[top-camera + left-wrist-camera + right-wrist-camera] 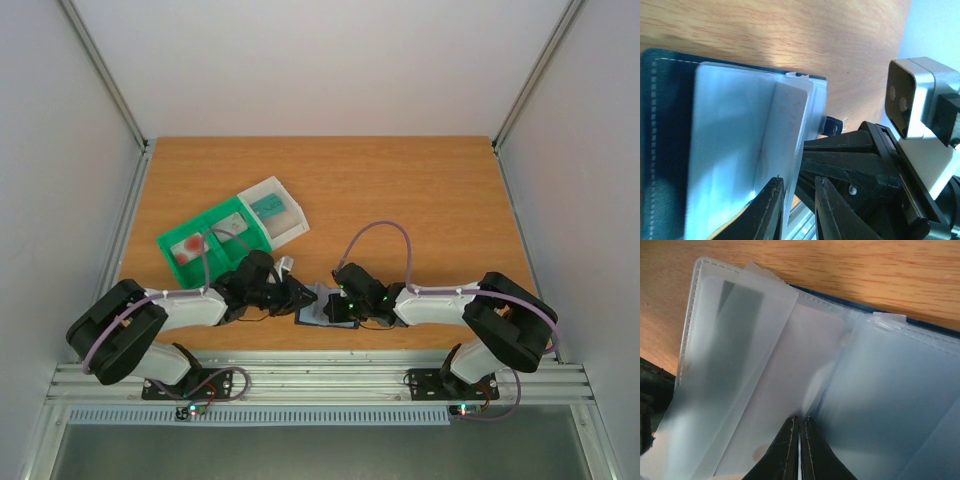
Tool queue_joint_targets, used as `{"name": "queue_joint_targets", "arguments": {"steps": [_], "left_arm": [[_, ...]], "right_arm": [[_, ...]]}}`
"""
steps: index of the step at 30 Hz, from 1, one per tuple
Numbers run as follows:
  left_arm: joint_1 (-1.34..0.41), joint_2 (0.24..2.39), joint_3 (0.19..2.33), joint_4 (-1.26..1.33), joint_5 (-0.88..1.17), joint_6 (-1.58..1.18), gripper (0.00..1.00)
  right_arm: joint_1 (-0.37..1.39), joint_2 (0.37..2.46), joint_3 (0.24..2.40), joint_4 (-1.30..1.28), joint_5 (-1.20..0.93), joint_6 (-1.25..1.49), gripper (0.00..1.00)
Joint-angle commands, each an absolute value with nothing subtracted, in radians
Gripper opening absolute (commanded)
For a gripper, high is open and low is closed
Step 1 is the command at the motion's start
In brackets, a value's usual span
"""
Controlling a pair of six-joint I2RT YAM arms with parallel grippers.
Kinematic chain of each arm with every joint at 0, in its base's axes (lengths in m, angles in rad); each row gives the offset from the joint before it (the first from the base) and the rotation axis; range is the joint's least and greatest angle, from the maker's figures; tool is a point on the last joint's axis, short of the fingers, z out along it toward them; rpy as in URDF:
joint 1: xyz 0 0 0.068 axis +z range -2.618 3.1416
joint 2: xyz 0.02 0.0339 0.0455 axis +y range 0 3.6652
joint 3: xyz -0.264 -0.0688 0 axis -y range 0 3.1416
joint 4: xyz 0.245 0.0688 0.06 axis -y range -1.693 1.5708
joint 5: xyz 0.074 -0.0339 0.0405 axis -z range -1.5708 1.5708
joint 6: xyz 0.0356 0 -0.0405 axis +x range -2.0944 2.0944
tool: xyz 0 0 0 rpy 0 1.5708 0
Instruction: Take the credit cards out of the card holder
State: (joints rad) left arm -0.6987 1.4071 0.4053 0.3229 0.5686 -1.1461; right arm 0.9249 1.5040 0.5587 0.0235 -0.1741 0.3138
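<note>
The card holder (318, 312) lies open near the table's front edge, between both grippers. Its dark cover (665, 125) carries clear plastic sleeves (740, 365). One clear sleeve stands up from the others. Its edge sits between the fingers of my left gripper (798, 180) (300, 296), against one finger and with a gap to the other. My right gripper (801, 419) (343, 303) is shut, tips at the seam between two sleeves. Whether it pinches a sleeve does not show. A teal card (268, 208) lies in the tray's white end.
A green-and-white compartment tray (200, 218) sits behind my left arm, with something reddish in its green part. The metal rail of the front edge runs just in front of the card holder. My right wrist's camera (920, 95) hangs close to my left fingers.
</note>
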Motion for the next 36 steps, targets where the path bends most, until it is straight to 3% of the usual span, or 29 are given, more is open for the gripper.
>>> {"name": "queue_joint_targets", "arguments": {"steps": [1,16,36], "left_arm": [[-0.711,1.419,0.396,0.419,0.593,-1.162,0.2],[-0.738,1.461,0.421,0.418,0.588,-1.158,0.23],[-0.781,1.497,0.496,0.362,0.565,-1.139,0.24]], "right_arm": [[0.928,1.502,0.539,0.045,-0.186,0.318,0.04],[0.923,1.466,0.524,0.061,-0.178,0.308,0.1],[0.922,1.221,0.512,-0.156,-0.005,0.264,0.36]]}}
